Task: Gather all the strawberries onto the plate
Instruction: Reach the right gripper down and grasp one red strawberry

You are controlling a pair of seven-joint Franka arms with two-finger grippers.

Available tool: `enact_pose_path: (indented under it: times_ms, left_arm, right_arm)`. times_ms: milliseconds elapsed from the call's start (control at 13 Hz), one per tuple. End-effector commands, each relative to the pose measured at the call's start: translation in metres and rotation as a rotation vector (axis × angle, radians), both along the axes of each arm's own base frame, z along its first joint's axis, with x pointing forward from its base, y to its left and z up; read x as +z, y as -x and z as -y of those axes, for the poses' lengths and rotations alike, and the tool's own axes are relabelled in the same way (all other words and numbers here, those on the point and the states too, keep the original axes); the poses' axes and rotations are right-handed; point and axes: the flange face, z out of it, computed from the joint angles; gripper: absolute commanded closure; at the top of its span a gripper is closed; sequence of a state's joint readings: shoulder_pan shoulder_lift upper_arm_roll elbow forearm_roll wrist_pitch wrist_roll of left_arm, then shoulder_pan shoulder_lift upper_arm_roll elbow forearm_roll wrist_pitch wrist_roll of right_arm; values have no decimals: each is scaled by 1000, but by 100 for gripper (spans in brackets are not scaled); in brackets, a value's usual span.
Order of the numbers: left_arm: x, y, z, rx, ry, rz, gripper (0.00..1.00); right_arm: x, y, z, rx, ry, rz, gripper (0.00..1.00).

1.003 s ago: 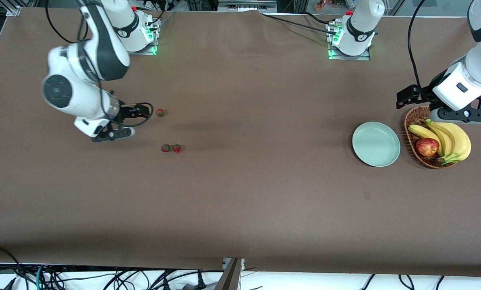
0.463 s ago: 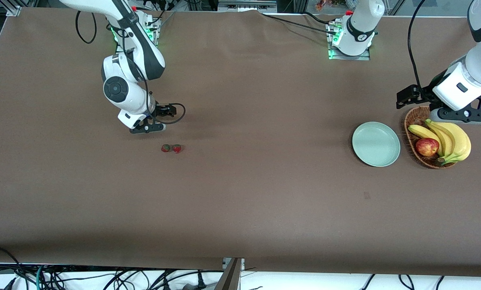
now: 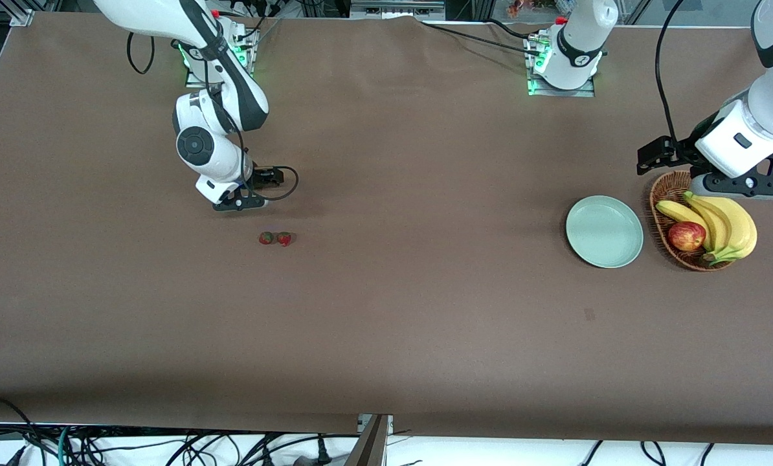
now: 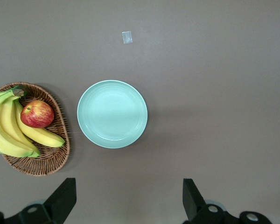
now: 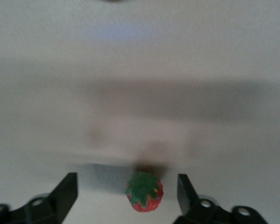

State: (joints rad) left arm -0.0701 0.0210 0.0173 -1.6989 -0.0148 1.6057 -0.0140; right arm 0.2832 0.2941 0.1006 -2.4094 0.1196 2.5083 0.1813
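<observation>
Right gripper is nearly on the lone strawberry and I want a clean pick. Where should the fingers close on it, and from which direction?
Grip the strawberry across its red body, below the green leafy top, coming straight down. It stands with its leaves upward between the open fingers of the right gripper, so the rounded flanks are the likely best hold; the leaves would probably slip.

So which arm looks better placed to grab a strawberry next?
The right. Its tool is open around a strawberry on the table, while the left tool waits open high up near the plate, away from the berries.
</observation>
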Motion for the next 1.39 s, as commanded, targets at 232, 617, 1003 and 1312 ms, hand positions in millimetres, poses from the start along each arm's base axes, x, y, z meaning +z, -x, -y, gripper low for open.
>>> enact_pose_path:
  times_ms: [232, 617, 1003, 1312]
  left_arm:
    - [3, -1, -2, -9, 23, 6, 0]
    - [4, -2, -2, -9, 23, 11, 0]
    - [3, -2, -2, -9, 23, 9, 0]
    - [3, -2, -2, -7, 23, 9, 0]
  right_arm:
    - [1, 15, 8, -13, -2, 11, 54]
    - [11, 13, 6, -38, 1, 17, 100]
    - [56, -41, -43, -65, -50, 116, 100]
    - [85, -125, -136, -184, -80, 101, 99]
